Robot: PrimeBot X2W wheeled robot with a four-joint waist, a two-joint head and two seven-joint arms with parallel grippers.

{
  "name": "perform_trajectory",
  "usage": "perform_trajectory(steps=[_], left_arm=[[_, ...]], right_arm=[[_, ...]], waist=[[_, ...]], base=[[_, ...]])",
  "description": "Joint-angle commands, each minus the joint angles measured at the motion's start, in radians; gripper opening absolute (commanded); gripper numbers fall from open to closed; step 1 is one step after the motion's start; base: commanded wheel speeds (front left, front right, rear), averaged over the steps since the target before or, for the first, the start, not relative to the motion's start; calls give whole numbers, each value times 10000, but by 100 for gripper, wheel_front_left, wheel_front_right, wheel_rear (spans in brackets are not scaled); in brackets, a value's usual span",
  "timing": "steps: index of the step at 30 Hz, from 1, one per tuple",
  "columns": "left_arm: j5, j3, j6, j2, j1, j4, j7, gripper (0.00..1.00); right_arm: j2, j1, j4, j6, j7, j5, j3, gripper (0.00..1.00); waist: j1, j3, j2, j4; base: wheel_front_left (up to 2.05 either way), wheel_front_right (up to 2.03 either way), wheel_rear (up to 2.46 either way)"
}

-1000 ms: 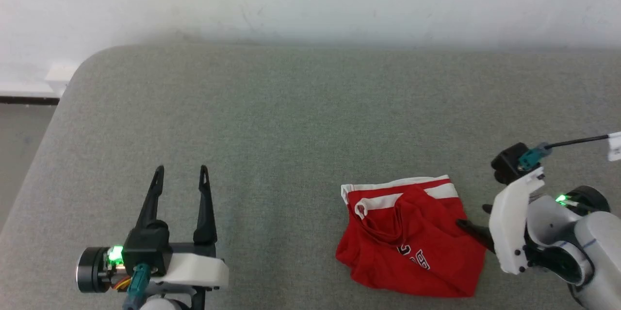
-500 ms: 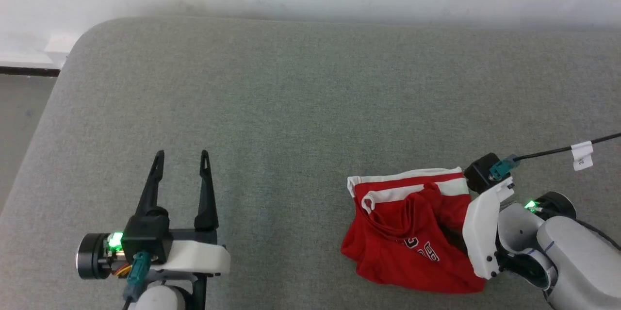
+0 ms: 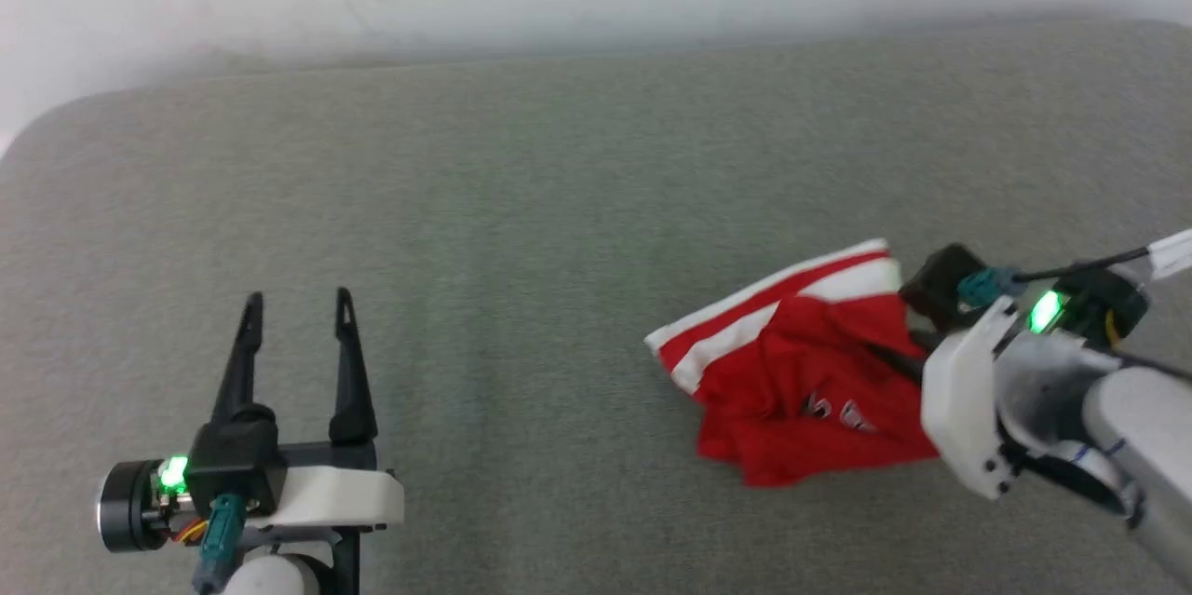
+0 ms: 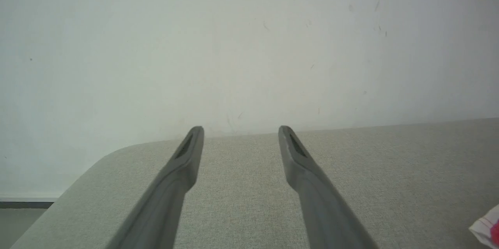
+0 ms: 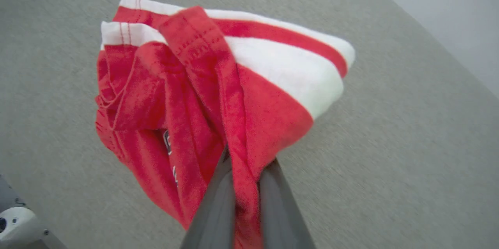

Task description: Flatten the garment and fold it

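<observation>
Garment, lettering half hidden in folds, tight in right claw; left claw wide apart.

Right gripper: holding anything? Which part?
Yes. The right gripper is shut on the shorts, pinching a bunched red fold of fabric beside the white stripe. The left gripper is open and holds nothing.

The red shorts with white stripes are crumpled in a heap on the right side of the grey padded surface. The right gripper reaches into their right edge, and the cloth partly hides its dark fingers. The left gripper is at the lower left, well apart from them, with its fingers spread and pointing up.
</observation>
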Motion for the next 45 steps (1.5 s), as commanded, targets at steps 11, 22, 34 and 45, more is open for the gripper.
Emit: perform_trajectory(steps=[11, 22, 34, 45], left_arm=[[326, 461, 178, 694, -867, -843, -49, 100], [433, 425, 258, 1202, -1512, -1446, -49, 100], [359, 125, 467, 1193, -1885, -1604, -49, 100], [60, 21, 633, 835, -1286, -1171, -49, 100]], right_arm=[[-1418, -1456, 1173, -13, -577, -1263, -1081, 0], [-1179, -3275, 4999, -13, -2069, -3166, -2215, 0], [-540, -4380, 7774, -13, -3156, -4735, -3807, 18], [-143, -4585, 8073, -13, -6159, -5990, -6070, 100]], waist=[[-1, 2489, 0, -2789], [-1, 3827, 0, -2838], [-1, 4063, 0, -2555], [-1, 2175, 0, -2158]], base=[[0, 0, 0], [0, 0, 0], [0, 0, 0], [0, 0, 0]])
